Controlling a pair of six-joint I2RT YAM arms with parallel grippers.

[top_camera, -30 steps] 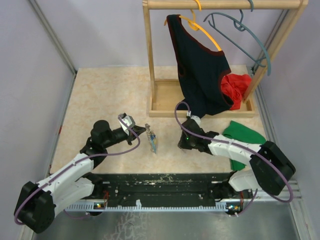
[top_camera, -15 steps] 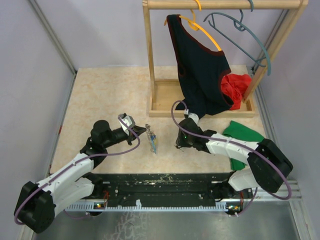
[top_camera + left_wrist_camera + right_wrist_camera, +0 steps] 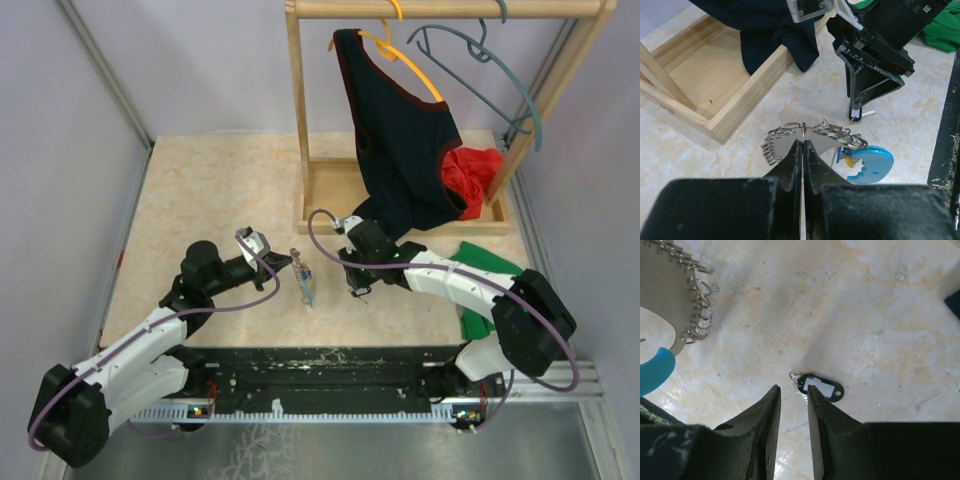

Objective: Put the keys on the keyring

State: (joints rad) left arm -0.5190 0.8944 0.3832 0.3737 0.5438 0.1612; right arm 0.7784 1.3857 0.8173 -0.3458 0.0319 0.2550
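Toward the near edge of the tabletop [image 3: 200, 190], around its middle, the keyring [image 3: 830, 132] is pinched on its grey wire by the closed left gripper [image 3: 803, 146] and held upright. Just beyond, a black-headed key [image 3: 818, 388] lies flat under the tips of the partly parted right gripper [image 3: 792, 395], by which nothing is held. Key pickup is judged in hand; descent and closure around the tiny head are called for next.

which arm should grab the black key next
Right. The right gripper hangs open just over the black key, while the left gripper is shut on the keyring.
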